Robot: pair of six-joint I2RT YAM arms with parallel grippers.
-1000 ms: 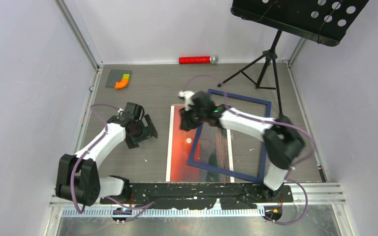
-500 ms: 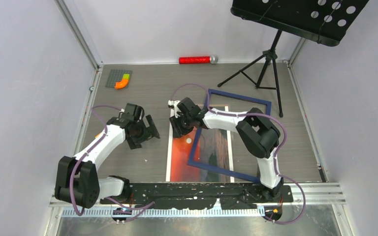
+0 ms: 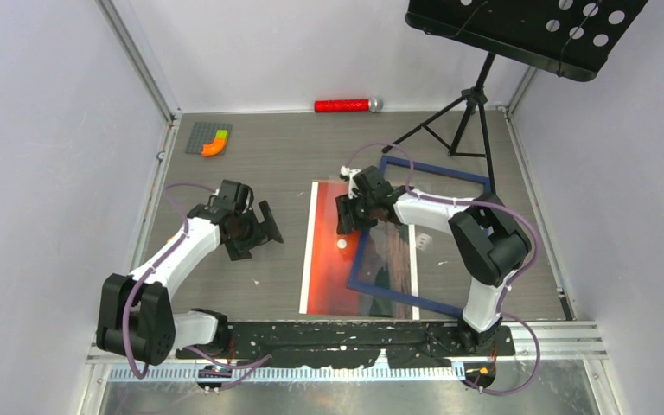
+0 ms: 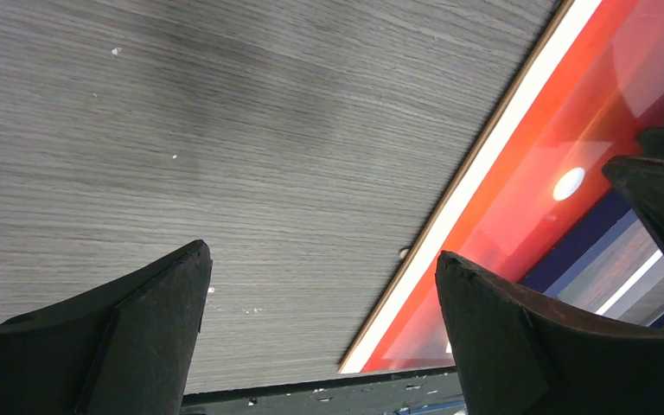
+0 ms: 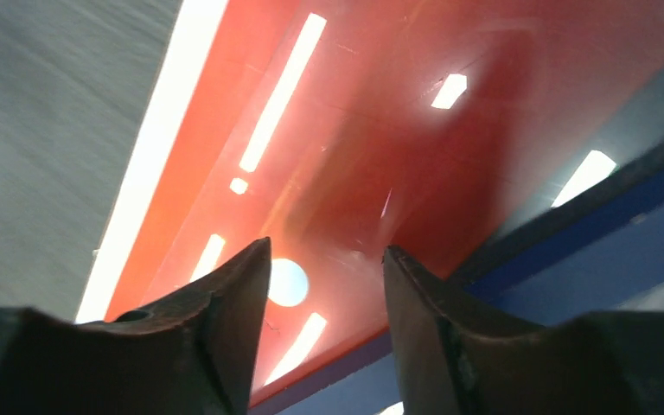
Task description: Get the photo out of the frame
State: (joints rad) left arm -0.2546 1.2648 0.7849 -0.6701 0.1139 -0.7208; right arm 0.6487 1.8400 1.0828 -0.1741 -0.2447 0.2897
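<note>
Shifted rightward since 1 second ago, the frame (image 3: 406, 294) now overlaps only the right-hand part of the photo (image 3: 327, 259), which lies flat, its remainder exposed left of the frame's left rail. The right gripper (image 5: 324, 255) hovers just left of that rail, jaws parted and empty; the left gripper (image 4: 322, 259) waits well left of the frame, spread wide, holding nothing. Judgement: separation is well advanced but incomplete.

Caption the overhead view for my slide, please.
Right gripper open above the photo, which lies partly under the offset frame; left gripper open beside it.
</note>
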